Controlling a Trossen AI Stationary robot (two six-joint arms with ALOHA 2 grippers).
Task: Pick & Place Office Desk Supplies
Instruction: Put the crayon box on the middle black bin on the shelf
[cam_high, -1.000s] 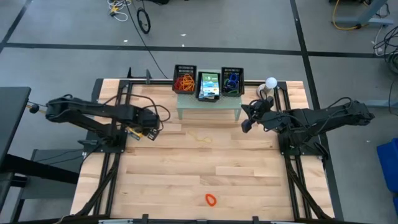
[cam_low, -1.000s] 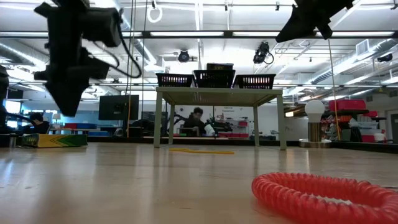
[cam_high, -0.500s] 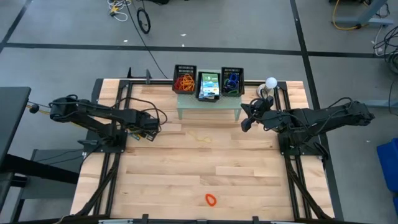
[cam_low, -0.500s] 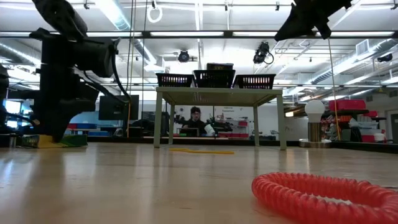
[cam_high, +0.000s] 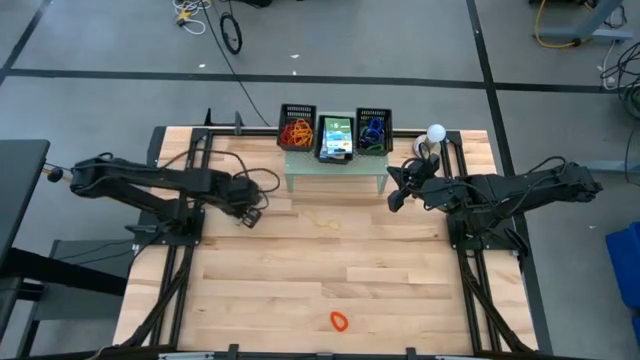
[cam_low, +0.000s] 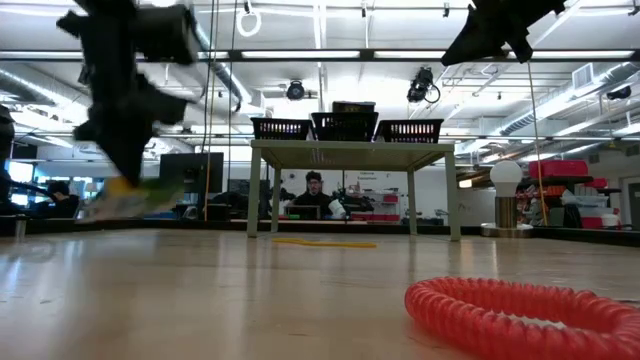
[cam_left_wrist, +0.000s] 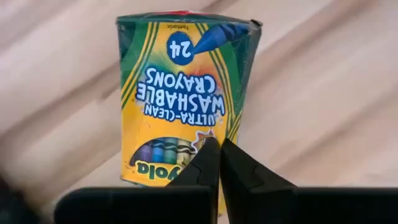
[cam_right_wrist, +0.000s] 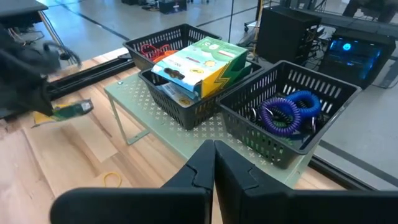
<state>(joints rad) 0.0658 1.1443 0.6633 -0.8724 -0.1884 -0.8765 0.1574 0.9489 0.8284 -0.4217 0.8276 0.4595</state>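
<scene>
From above, your left tool sat left of the green stand. At bench level, it held the crayon box just lifted. Its wrist view showed it clamped; next, carry to the middle basket.

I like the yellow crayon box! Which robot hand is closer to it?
The left gripper: it is shut on the crayon box, lifted off the table. The right gripper hangs shut across the table, by the green stand.
</scene>
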